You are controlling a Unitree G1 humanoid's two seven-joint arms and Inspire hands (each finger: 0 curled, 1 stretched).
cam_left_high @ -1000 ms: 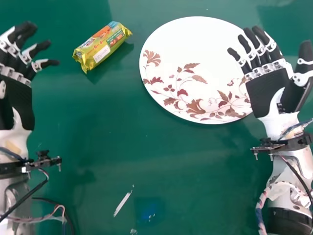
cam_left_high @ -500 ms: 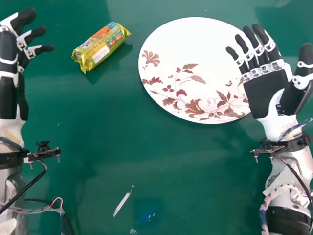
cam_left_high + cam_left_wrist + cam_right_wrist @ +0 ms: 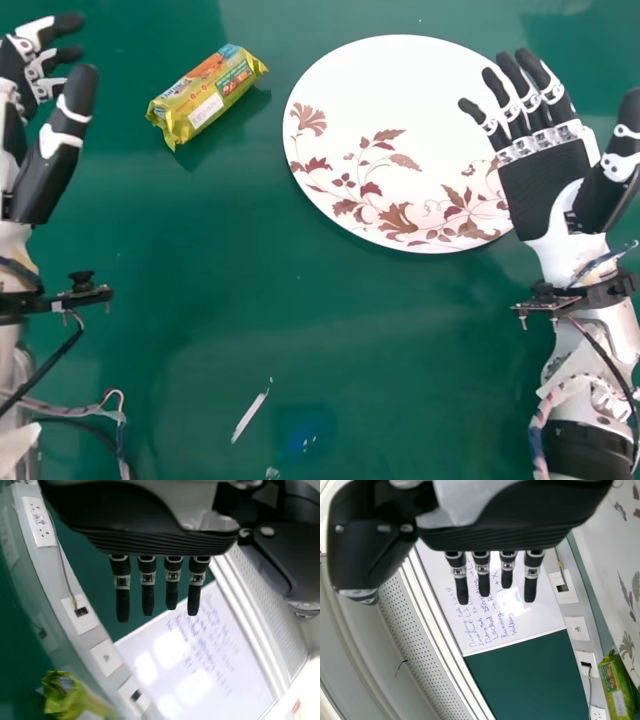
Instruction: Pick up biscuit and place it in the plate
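Item for transfer: the biscuit packet (image 3: 207, 95), lying flat on the green counter (image 3: 300, 340), set at a slant, with its yellow wrapper and white label facing up. It sits between the left hand (image 3: 62, 150) and the plate (image 3: 375, 80), apart from both. No contact with either hand is seen.

Receiving item: the plate, round and white with a brown and red leaf pattern, resting on the counter. No biscuit is on it.

Condition of hands: the left hand is released, its fingers extended and holding nothing, on the packet's outer side. The right hand (image 3: 545, 190) is likewise released and empty, its fingers spread over the plate's right-hand part; whether they touch the plate cannot be told.

Progress assessment: no part of the transfer is complete. The pick-up is outstanding, as are the carry and the placing. The work is judged to be at the approach stage, with the left hand the likelier one for the grasp, being nearer the packet. Outstanding steps: bring that hand over the packet, close on it, lift it clear, carry it across the short gap to the plate, set it down on the patterned surface and let go.
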